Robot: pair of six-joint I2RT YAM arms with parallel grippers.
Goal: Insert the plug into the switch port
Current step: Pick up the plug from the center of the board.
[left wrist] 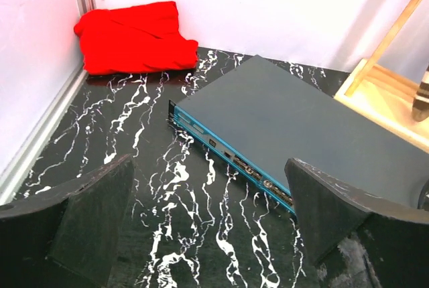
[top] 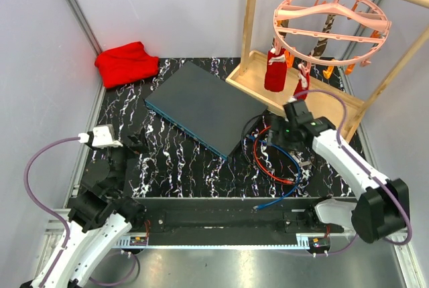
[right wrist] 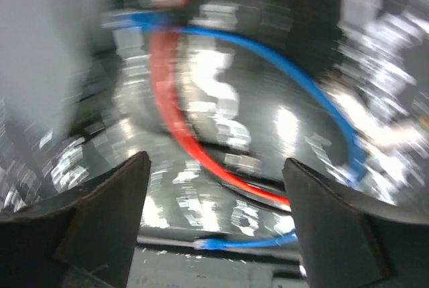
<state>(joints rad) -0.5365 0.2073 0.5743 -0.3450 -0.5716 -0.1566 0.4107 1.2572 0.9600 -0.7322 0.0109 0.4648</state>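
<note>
Switch (top: 198, 104) lies flat mid-table, long axis far-left to near-right. Its teal port edge (left wrist: 228, 157) faces near-left, so I judge insertion dir. as toward far-right. Red cable (right wrist: 171, 100) and blue cable (right wrist: 295, 74) lie just right of it; I can't pick out the plug (blur). Right gripper (right wrist: 214, 167) hovers over the cables, jaws spread, empty. Left gripper (left wrist: 209, 167) is spread, empty, facing the ports, prob. to steady the unit.

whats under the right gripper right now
A red cable and a blue cable lie looped on the black marbled table below the open right gripper, nothing held. Their plugs are too blurred to tell; from above the arm covers part of the loops.
</note>
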